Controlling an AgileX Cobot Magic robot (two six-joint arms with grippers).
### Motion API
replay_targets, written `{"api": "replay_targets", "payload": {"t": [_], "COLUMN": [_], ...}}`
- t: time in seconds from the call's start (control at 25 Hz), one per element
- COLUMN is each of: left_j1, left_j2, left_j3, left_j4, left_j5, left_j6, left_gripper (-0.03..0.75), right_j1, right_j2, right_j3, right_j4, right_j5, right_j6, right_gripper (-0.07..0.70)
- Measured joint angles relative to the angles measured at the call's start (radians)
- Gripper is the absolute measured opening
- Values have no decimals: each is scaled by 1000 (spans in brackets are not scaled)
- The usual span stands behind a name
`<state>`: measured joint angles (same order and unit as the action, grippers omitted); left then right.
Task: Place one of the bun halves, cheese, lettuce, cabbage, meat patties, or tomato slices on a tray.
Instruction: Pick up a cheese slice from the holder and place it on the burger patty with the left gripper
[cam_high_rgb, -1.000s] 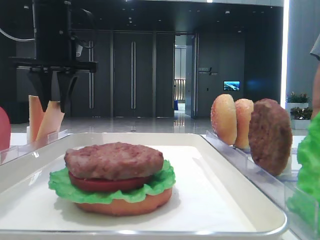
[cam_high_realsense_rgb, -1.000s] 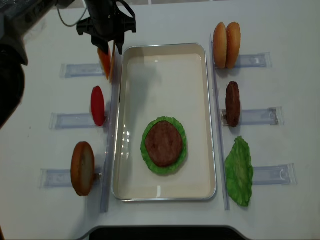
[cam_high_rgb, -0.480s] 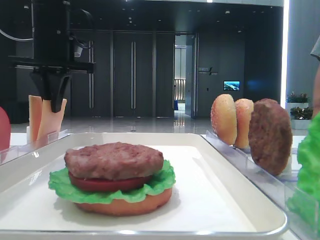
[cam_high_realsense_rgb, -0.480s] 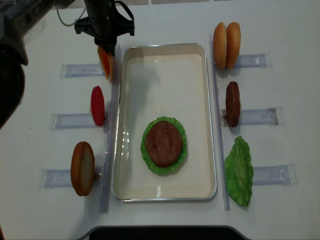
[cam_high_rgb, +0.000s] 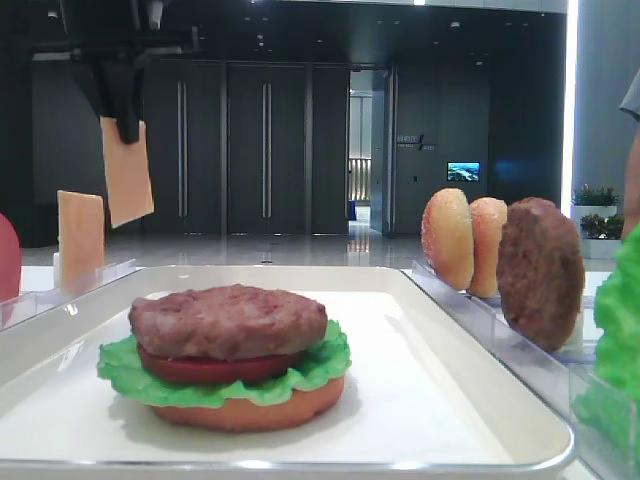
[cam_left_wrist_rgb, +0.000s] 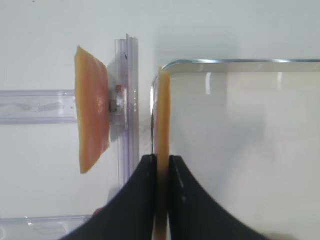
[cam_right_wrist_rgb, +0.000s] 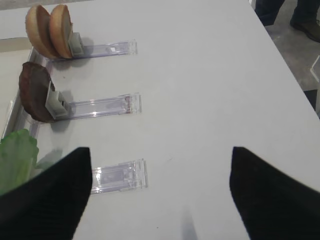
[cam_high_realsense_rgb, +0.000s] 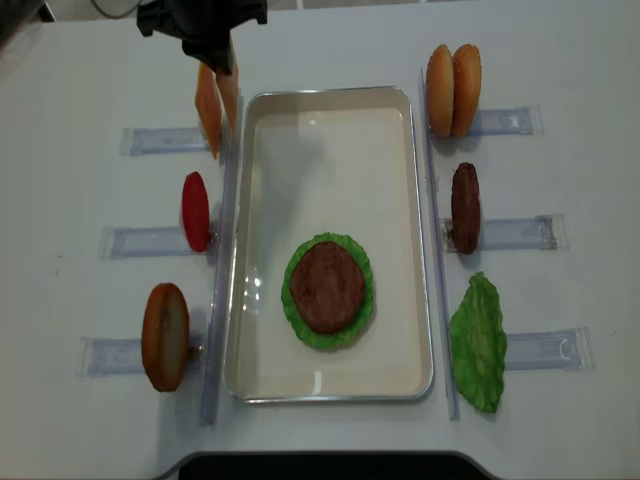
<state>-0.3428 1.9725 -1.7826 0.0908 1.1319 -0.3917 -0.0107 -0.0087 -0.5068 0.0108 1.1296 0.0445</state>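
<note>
Lifted: cheese (cam_high_rgb: 127, 170) clamped in left claw (cam_left_wrist_rgb: 161, 165) | tray (cam_high_realsense_rgb: 330, 130): stacked patty, lettuce, bun | right claw (cam_right_wrist_rgb: 160, 195): apart

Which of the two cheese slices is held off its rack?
The cheese slice hanging from the left tool, nearer the tray; the other slice stands in its rack.

White table (cam_high_realsense_rgb: 330, 40) w/ tray (cam_high_realsense_rgb: 412, 230), clear racks (cam_high_realsense_rgb: 515, 232), lettuce (cam_high_realsense_rgb: 478, 343)

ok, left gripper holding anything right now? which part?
Yes. The left gripper is shut on a cheese slice, pinching its top edge, so it hangs clear of the rack. The second cheese slice stands in the rack.
</note>
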Motion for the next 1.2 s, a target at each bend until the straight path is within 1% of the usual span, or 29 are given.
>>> {"api": "replay_targets", "payload": {"t": [0.16, 0.24, 0.32, 0.4, 0.52, 0.72, 0.88, 1.08, 1.2], "left_j1": [-10, -18, -28, -37, -42, -42, -42, -42, -42], "left_j2": [-74, -105, -141, -179, -256, -408, -519, -622, -662], "left_j3": [0, 17, 54, 119, 245, 489, 675, 895, 1017], "left_j4": [-84, -145, -208, -278, -392, -591, -755, -968, -1100], "left_j5": [29, 31, 28, 7, -65, -209, -300, -387, -434], "left_j6": [63, 111, 165, 214, 292, 459, 595, 771, 904], "left_gripper": [35, 35, 35, 35, 35, 35, 35, 35, 35], "right_j1": [0, 0, 0, 0, 0, 0, 0, 0, 0], "right_j2": [0, 0, 0, 0, 0, 0, 0, 0, 0], "right_j3": [0, 0, 0, 0, 0, 0, 0, 0, 0], "right_j4": [0, 0, 0, 0, 0, 0, 0, 0, 0], "right_j5": [0, 0, 0, 0, 0, 0, 0, 0, 0], "right_j6": [0, 0, 0, 0, 0, 0, 0, 0, 0], "right_gripper": [539, 539, 539, 539, 539, 539, 539, 539, 539]}}
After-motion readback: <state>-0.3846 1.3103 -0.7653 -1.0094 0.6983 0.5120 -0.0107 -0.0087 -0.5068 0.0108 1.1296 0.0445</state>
